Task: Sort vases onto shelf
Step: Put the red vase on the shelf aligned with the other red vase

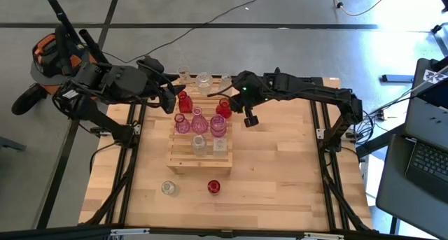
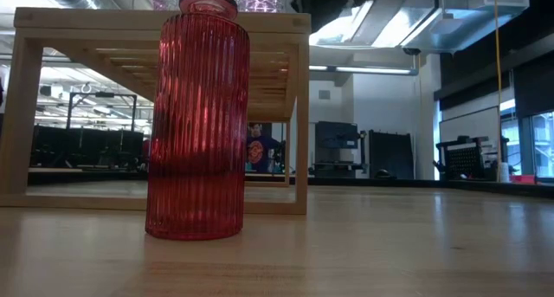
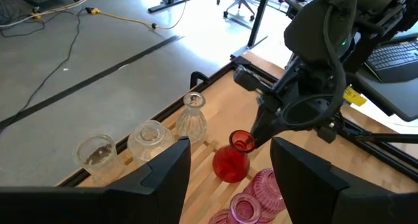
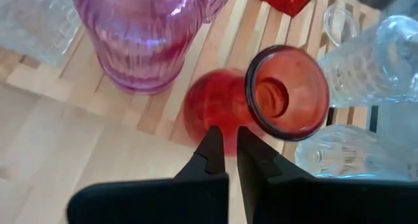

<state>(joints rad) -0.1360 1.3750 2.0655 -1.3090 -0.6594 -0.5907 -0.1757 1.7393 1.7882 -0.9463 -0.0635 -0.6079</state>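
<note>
a round-bellied red glass vase (image 4: 215,110) with a flared rim stands on the pale slatted wooden shelf (image 1: 199,150) beside ribbed pink vases (image 1: 183,124), the right gripper (image 4: 225,149) closed empty just beside it, left gripper (image 3: 228,165) open

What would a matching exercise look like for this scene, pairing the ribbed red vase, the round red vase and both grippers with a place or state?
1. ribbed red vase
2. round red vase
3. left gripper
4. right gripper

a. shut
b. standing on the shelf
c. open
d. standing on the table, off the shelf

Pairs: 1-d, 2-b, 3-c, 4-a
</note>
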